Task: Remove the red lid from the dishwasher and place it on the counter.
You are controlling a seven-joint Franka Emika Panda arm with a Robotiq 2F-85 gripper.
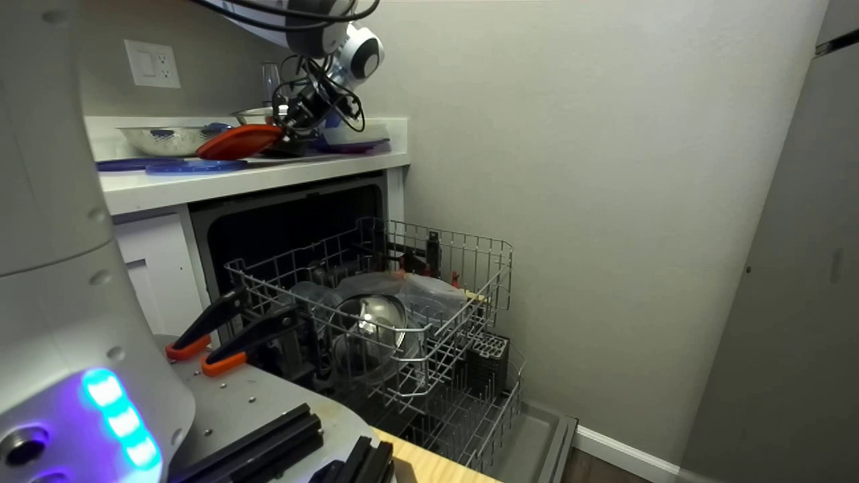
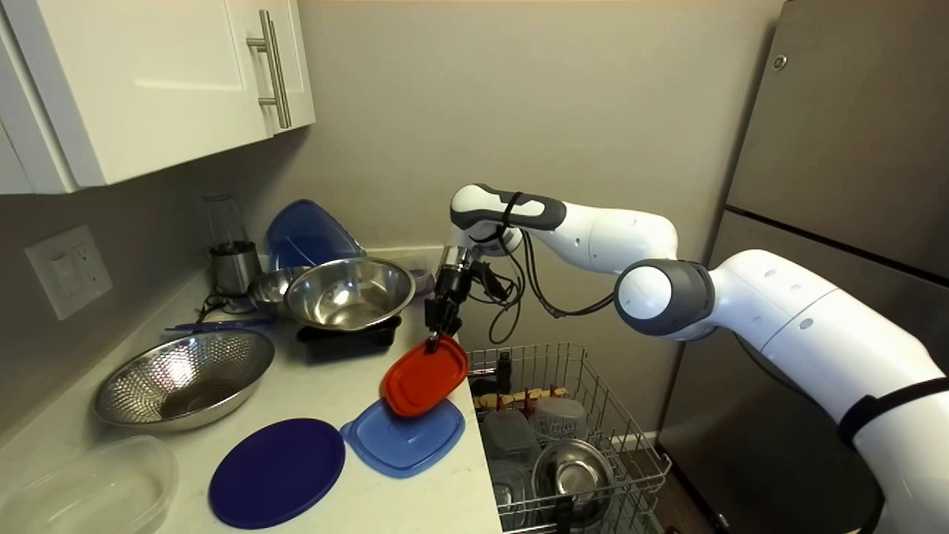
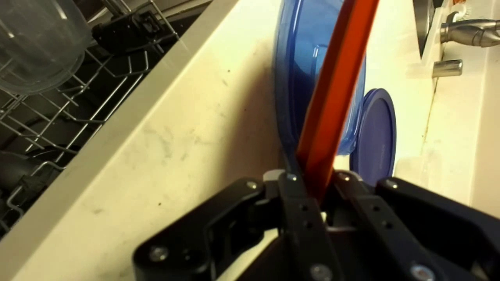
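Wrist view: at the bottom of the frame the hand [image 3: 317, 183] is seen with its black fingers [image 3: 293, 193] clamped on one edge of the red lid [image 3: 336, 93]. The gripped part is hidden between the fingers, and the lid's far end is cut off by the top of the frame. In an exterior view the hand is partly obscured by a tangle of cables [image 1: 322, 80] at the upper centre; the arm [image 2: 608, 230] is cut off in both exterior views. In an exterior view the hand is pointed downward at a slight tilt near the centre of the frame, the arm being bent in from the lower right. The lid is held slanted above the surface [image 2: 437, 504], close to its edge. It is seen there as a red-orange, round-cornered panel with a low rim, and in the wrist view as a narrow strip. A translucent blue lid [image 2: 404, 445] is partly covered by it; whether they are touching cannot be told. At the lower left a dark blue lid [image 2: 278, 471] is laid flat, with a steel colander [image 2: 141, 382] above it in the frame. A black container [image 2: 341, 345] is partly hidden by a steel bowl [image 2: 348, 293]. Below the surface, the dishwasher [image 1: 288, 218] is shown with its upper rack [image 1: 470, 251] drawn out; the clear containers [image 1: 429, 292] inside are partly screened by it.
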